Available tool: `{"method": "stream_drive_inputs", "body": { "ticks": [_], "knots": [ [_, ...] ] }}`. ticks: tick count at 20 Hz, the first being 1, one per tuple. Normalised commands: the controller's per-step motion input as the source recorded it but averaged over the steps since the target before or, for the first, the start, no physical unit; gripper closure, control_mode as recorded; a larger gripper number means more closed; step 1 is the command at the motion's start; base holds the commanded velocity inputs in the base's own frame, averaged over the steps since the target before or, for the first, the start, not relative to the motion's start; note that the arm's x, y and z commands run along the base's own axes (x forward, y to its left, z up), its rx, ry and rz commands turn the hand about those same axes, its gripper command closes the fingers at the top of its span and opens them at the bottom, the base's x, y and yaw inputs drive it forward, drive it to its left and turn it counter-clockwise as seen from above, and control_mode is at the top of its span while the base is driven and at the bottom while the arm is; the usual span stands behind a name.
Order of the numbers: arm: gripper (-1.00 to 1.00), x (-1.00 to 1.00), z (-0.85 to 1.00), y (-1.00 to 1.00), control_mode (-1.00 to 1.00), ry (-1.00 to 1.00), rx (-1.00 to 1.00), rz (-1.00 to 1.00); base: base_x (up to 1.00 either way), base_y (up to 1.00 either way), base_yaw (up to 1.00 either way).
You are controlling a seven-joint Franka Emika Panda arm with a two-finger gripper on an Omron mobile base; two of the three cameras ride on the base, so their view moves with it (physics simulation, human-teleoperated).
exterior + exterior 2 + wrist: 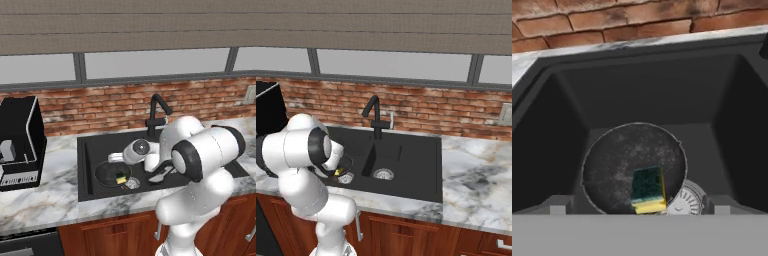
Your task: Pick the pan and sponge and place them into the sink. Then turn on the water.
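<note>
Pan and sponge in the sink's left basin

Pan [624,167] sits on the floor of the sink [557,125], left basin — sponge [648,190] lies inside it, green side up, near the rim beside the silver drain [684,202]. Pincer [637,210] hangs above, fingers spread wide, holding nothing. Black faucet [156,112] behind; marble bench [45,192] around.

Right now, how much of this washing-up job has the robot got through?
The first part looks done: the pan lies in the left basin of the sink, and the sponge rests inside the pan near its rim. The gripper hovers above them with its fingers spread, holding nothing. What's left is the water: no stream comes from the faucet, so it is yet to be turned on.
</note>
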Motion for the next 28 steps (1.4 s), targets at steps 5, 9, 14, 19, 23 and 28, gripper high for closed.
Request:
{"method": "stream_drive_inputs", "body": {
  "ticks": [5, 9, 14, 19, 23, 28],
  "knots": [
    [-1.00, -0.07, 1.00, 0.28, -1.00, 0.08, -0.02, -0.09, 0.00, 0.00, 0.00],
    [-1.00, -0.09, 1.00, 0.26, -1.00, 0.08, -0.03, -0.10, 0.00, 0.00, 0.00],
    [-1.00, -0.08, 1.00, 0.25, -1.00, 0.06, -0.04, -0.11, 0.00, 0.00, 0.00],
    [-1.00, -0.17, 1.00, 0.20, -1.00, 0.03, -0.04, -0.10, 0.00, 0.00, 0.00],
    [-1.00, -0.30, 1.00, 0.05, -1.00, 0.07, 0.00, -0.11, 0.00, 0.00, 0.00],
    [-1.00, -0.70, 0.58, -0.28, -1.00, 0.00, 0.08, -0.05, 0.00, 0.00, 0.00]
  ]
}}
